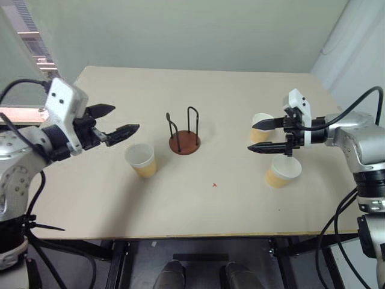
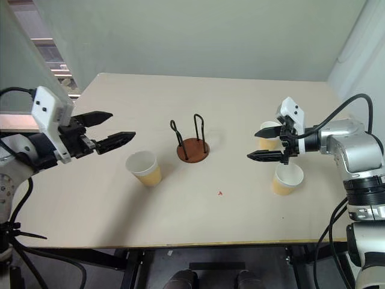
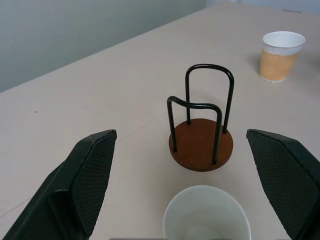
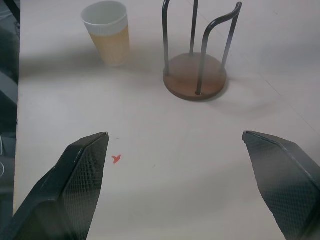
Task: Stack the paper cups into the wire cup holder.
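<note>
Both of my jaws stand wide apart and hold nothing. My left gripper hangs at the left of the frame, above the counter, its black fingers pointing toward the middle. My right gripper hangs at the right of the frame, pointing back toward the middle.

Just below and right of my left fingertips stands one paper cup, upright, tan-yellow outside with a white inside and a white rolled rim, tapering toward its foot. Near the centre of the frame, a little right of that cup and apart from it, stands the wire cup holder: a round reddish-brown disc with two thin black wire loops rising upright from it, nothing inside them.

Behind my right fingers a second cup stands upright, partly hidden by them. The third cup stands just below my right gripper, lower right of centre. A small red mark shows on the pale counter below the holder.
</note>
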Action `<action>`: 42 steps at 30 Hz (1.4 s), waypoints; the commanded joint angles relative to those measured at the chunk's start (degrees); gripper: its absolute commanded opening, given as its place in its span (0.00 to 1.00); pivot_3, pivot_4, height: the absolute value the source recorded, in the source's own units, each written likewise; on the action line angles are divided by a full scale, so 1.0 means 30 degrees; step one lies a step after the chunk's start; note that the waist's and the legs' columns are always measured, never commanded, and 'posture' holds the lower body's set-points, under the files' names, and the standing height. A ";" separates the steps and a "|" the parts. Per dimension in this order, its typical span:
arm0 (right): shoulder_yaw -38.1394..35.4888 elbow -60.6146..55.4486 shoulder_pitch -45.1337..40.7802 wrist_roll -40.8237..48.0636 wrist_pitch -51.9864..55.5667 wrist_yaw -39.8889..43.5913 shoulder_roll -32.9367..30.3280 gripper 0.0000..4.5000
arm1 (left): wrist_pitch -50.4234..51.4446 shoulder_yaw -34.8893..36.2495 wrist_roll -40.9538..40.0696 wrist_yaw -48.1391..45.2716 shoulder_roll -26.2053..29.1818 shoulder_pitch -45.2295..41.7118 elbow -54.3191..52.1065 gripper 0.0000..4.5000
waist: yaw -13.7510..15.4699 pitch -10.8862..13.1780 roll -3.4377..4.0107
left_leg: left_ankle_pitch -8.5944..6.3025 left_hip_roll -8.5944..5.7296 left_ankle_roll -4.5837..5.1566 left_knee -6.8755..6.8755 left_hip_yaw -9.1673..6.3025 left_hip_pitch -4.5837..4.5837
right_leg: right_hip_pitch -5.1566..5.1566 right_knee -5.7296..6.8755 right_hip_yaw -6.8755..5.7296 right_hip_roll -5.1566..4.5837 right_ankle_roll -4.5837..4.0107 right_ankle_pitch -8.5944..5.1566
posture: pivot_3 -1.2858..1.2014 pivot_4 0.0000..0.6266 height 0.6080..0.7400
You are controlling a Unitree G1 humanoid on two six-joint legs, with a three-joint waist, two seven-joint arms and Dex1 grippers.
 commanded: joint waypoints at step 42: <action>-0.3366 -0.5836 0.2219 0.3407 0.5689 -0.5020 -0.2137 0.99 | -0.2898 -0.8055 0.5569 -0.3102 -0.3989 -0.6780 0.7455 1.00 | 0.0050 -0.0001 -0.0003 | 0.0001 -0.0031 0.0015 0.0029 0.0001 -0.0010 | 0.0023 -0.0026 0.0048 -0.0017 0.0148 0.0007 | 0.52 0.24 1.00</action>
